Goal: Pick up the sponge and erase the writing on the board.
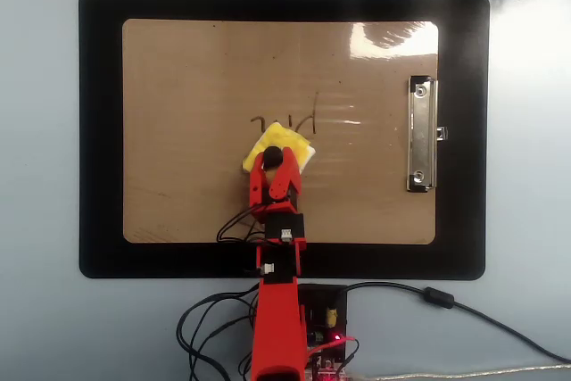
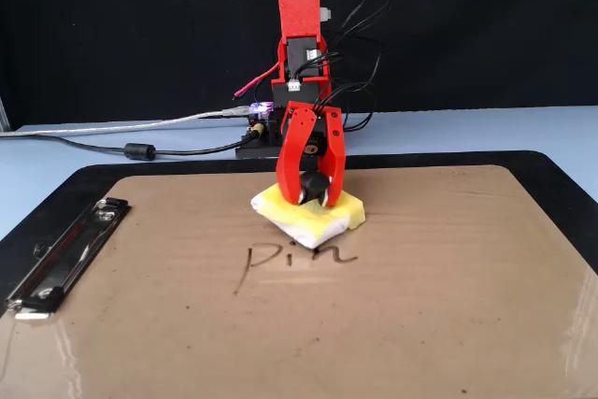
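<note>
The yellow sponge (image 1: 287, 142) (image 2: 329, 215) lies on the tan board (image 1: 178, 86) (image 2: 448, 306), its edge reaching the top of the dark writing (image 1: 303, 120) (image 2: 266, 257). My red gripper (image 1: 271, 163) (image 2: 312, 189) is shut on the sponge's black knob, one jaw on each side of it. In the overhead view the sponge covers the lower edge of the writing, so strokes of all the letters show above it. In the fixed view the letters still read below the sponge.
The board rests on a black mat (image 1: 98, 131) (image 2: 112, 175). A silver clip (image 1: 421, 134) (image 2: 56, 254) sits on the board's short side. The arm's base with cables (image 1: 312, 327) (image 2: 271, 133) stands off the mat's edge. Glare streaks mark the board near the clip.
</note>
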{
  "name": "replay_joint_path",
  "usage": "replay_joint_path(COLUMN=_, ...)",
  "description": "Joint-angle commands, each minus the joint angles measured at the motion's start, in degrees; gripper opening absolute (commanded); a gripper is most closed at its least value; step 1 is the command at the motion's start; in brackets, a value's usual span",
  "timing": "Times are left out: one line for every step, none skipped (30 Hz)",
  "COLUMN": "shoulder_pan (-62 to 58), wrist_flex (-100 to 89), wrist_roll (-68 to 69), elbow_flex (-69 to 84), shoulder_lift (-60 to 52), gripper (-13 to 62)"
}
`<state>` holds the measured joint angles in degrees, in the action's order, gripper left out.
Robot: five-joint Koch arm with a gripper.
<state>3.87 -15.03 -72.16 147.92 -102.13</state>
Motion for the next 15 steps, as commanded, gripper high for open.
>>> replay_joint_path(shoulder_pan=0.0, wrist_flex=-0.9, wrist_roll=0.0, elbow_flex=-3.4, shoulder_lift=3.6, gripper=-7.9)
replay_joint_path(shoulder_pan=-0.1, wrist_flex=-1.6, wrist_roll=0.0, elbow_flex=-8.8, shoulder_lift=9.0, gripper=-7.9)
replay_joint_path(shoulder_pan=-0.3, wrist_flex=-2.3, wrist_roll=0.1, elbow_flex=-12.7, shoulder_lift=13.9, gripper=-7.9)
replay_joint_path(shoulder_pan=-0.7, wrist_flex=-3.5, wrist_roll=0.1, elbow_flex=-17.0, shoulder_lift=19.3, gripper=-7.9)
replay_joint_path(shoulder_pan=-1.4, wrist_flex=-6.2, wrist_roll=0.1, elbow_flex=-22.4, shoulder_lift=26.1, gripper=-7.9)
replay_joint_path(shoulder_pan=-1.8, wrist_flex=-8.5, wrist_roll=0.1, elbow_flex=-25.8, shoulder_lift=29.8, gripper=-7.9)
replay_joint_path(shoulder_pan=-2.1, wrist_flex=-10.5, wrist_roll=-0.1, elbow_flex=-28.3, shoulder_lift=30.9, gripper=-7.9)
replay_joint_path(shoulder_pan=-2.3, wrist_flex=-10.7, wrist_roll=-0.3, elbow_flex=-27.2, shoulder_lift=30.3, gripper=-7.9)
replay_joint_path(shoulder_pan=-2.4, wrist_flex=-10.8, wrist_roll=-0.4, elbow_flex=-24.6, shoulder_lift=28.7, gripper=-7.9)
replay_joint_path(shoulder_pan=-2.8, wrist_flex=-10.8, wrist_roll=-0.4, elbow_flex=-19.6, shoulder_lift=23.6, gripper=-7.9)
replay_joint_path(shoulder_pan=-3.5, wrist_flex=-10.8, wrist_roll=-0.4, elbow_flex=-14.9, shoulder_lift=18.9, gripper=-7.9)
replay_joint_path(shoulder_pan=-4.5, wrist_flex=-10.8, wrist_roll=-0.4, elbow_flex=-10.0, shoulder_lift=14.2, gripper=-7.9)
replay_joint_path(shoulder_pan=-5.6, wrist_flex=-10.8, wrist_roll=-0.4, elbow_flex=-3.5, shoulder_lift=8.2, gripper=-7.9)
replay_joint_path(shoulder_pan=-6.3, wrist_flex=-10.8, wrist_roll=-0.4, elbow_flex=0.4, shoulder_lift=4.8, gripper=-7.9)
replay_joint_path(shoulder_pan=-6.9, wrist_flex=-10.8, wrist_roll=-0.4, elbow_flex=3.4, shoulder_lift=2.2, gripper=-7.9)
